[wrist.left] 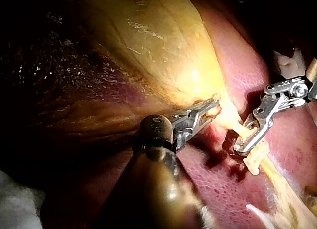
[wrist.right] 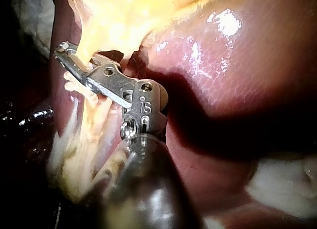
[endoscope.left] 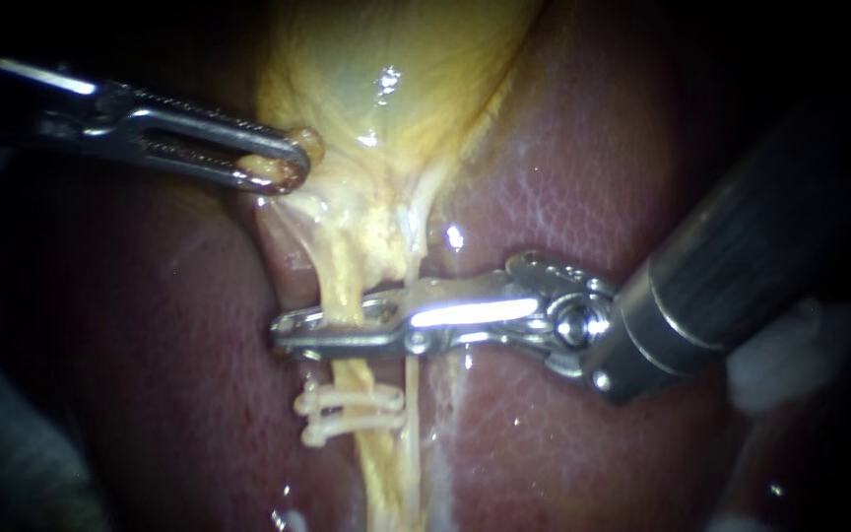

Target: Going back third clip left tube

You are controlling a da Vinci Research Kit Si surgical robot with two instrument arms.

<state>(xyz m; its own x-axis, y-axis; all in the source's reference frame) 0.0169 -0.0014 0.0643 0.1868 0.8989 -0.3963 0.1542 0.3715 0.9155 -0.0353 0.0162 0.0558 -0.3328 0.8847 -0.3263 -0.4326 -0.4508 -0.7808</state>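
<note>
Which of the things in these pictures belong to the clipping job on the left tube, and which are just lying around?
In the job: right instrument, left tube, two clips on it, left instrument, gallbladder it grips.
Just there: liver, right tube, white wad beside the right instrument's shaft.

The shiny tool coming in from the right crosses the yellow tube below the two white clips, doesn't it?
Not quite. The right instrument does cross the left tube, but above the two white clips, between them and the gallbladder. The endoscope view shows it.
</note>
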